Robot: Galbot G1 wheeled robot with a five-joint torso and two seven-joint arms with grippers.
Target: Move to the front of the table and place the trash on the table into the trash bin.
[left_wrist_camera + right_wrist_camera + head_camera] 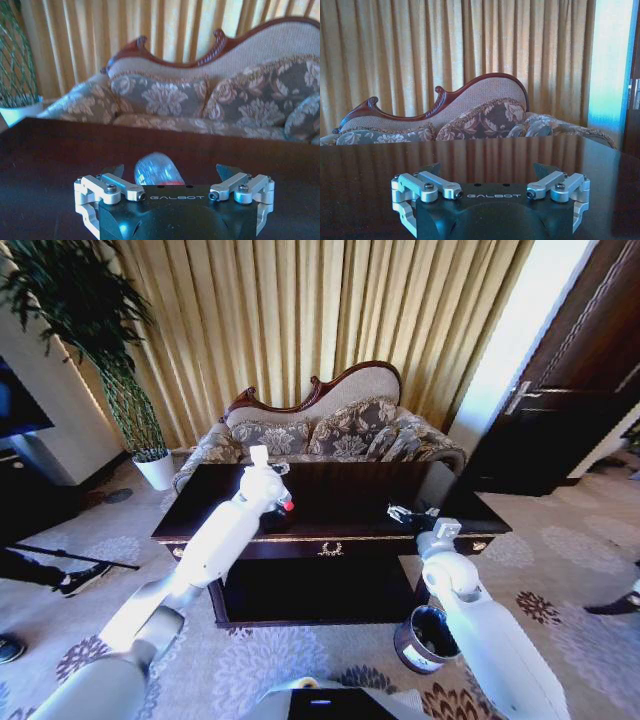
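Left gripper (170, 176) is held spread over the dark worktop (340, 490), with the clear bottle (156, 169) lying below it, ungrasped. Right gripper (487, 172) is spread over the worktop's right end. The trash bin (425, 637) is seen on the carpet below it.

White smooth arms, black claw (172, 175) body w/ GALBOT lettering, silver screwed finger links

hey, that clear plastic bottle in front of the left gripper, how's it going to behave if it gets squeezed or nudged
The bottle looks clear and thin-walled, so probably light and likely to dent when squeezed. It seems to lie on its side on the glossy table, so a nudge may roll or slide it. The left gripper is open above it.
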